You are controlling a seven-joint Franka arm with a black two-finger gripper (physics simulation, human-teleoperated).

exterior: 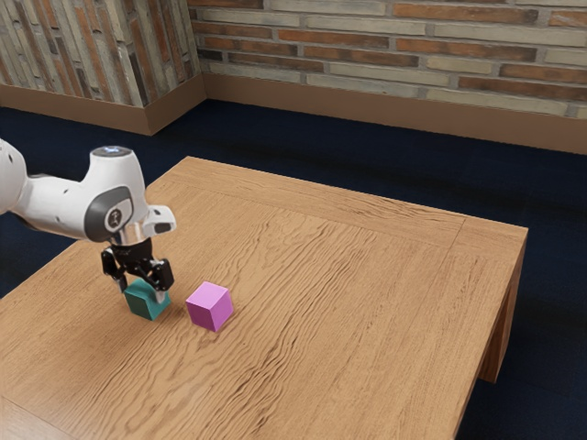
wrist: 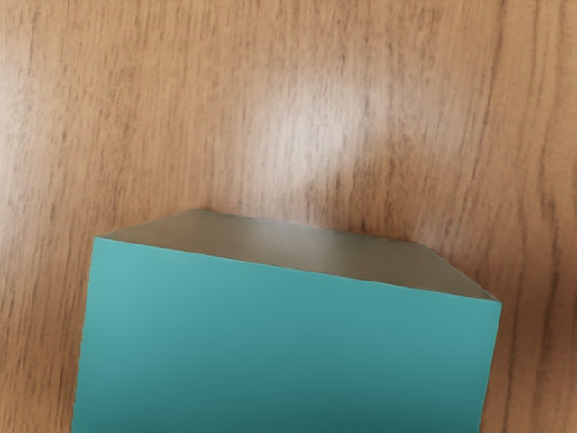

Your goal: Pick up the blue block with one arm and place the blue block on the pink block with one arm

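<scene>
The blue block (exterior: 147, 302), teal in colour, sits on the wooden table (exterior: 367, 302) near the exterior view's left. My gripper (exterior: 141, 291) is lowered over it, with one black finger against each side, shut on the block. I cannot tell if the block's underside still touches the tabletop. The pink block (exterior: 210, 305) stands on the table just to the right of the blue block, a small gap apart. In the wrist view the blue block (wrist: 288, 343) lies large and close right under my hand, its top face toward the camera.
The table's left edge lies well off to the left of the blocks. Bare wood stretches to the right of the pink block as far as the table's far edge (exterior: 495, 229). A dark floor and brick walls surround the table.
</scene>
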